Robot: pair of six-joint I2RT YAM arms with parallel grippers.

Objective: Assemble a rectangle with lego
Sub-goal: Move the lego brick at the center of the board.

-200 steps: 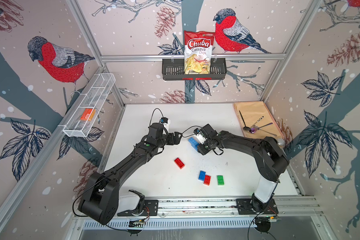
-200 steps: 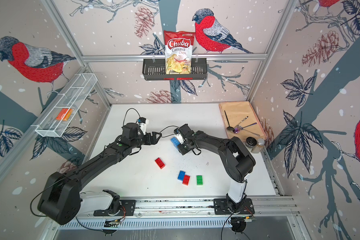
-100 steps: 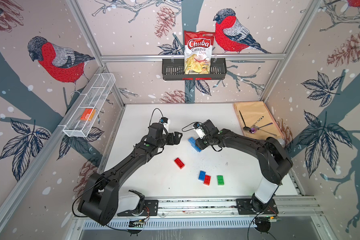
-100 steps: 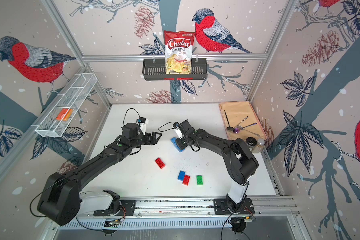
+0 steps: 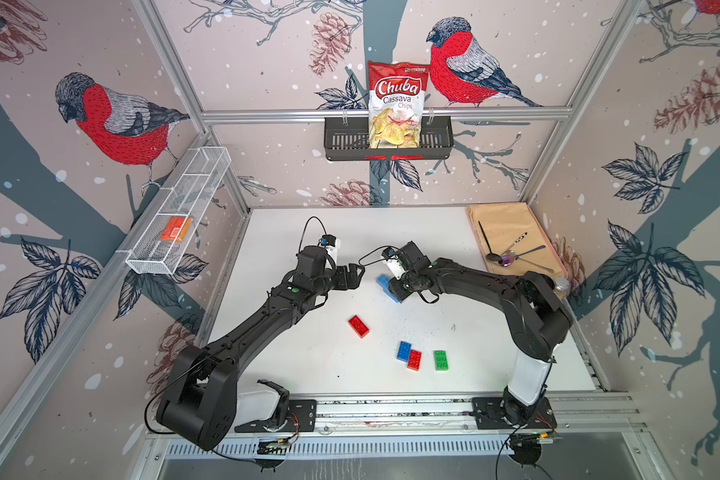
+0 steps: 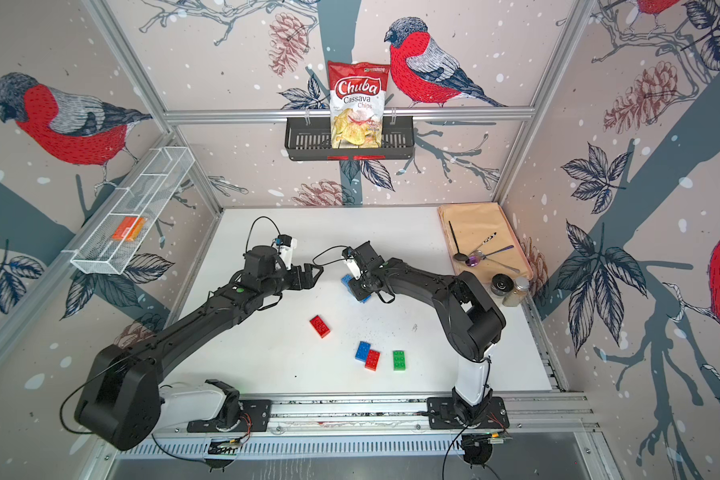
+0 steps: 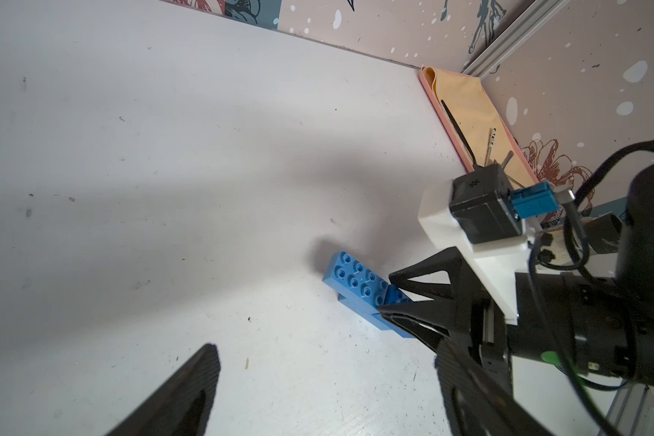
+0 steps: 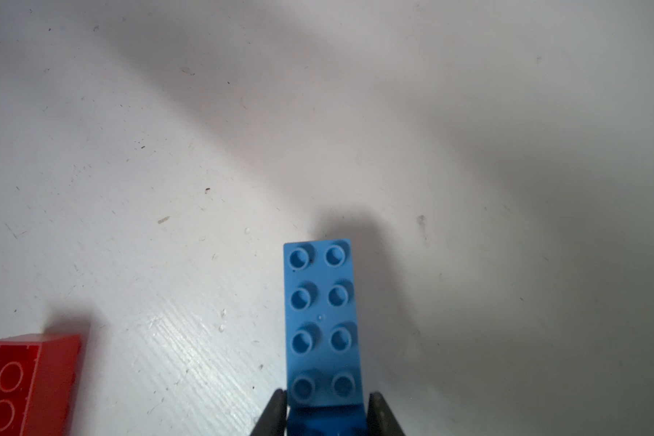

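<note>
My right gripper (image 8: 325, 400) is shut on a blue lego stack (image 5: 385, 284): a light blue studded brick (image 8: 321, 317) on darker blue bricks (image 7: 370, 317), low at the table's middle. The fingers (image 7: 412, 302) press on both sides of the stack's near end. My left gripper (image 5: 356, 276) hangs open just left of the stack, nothing between its fingers (image 7: 189, 396). Nearer the front lie a red brick (image 5: 358, 326), then a blue brick (image 5: 403, 351) touching another red brick (image 5: 414, 360), and a green brick (image 5: 441, 360) a little apart. Both top views show all of these.
A tan mat (image 5: 512, 224) with spoons lies at the back right, with two small jars (image 6: 510, 286) at its near end. A wire basket (image 5: 159, 253) on the left wall holds a flat orange piece (image 5: 176, 228). A chips bag (image 5: 393, 104) stands in the black rack on the back wall.
The right gripper's jaws have narrowed onto the blue stack and its wrist has shifted slightly toward the back. The left arm and the loose bricks have not moved.
</note>
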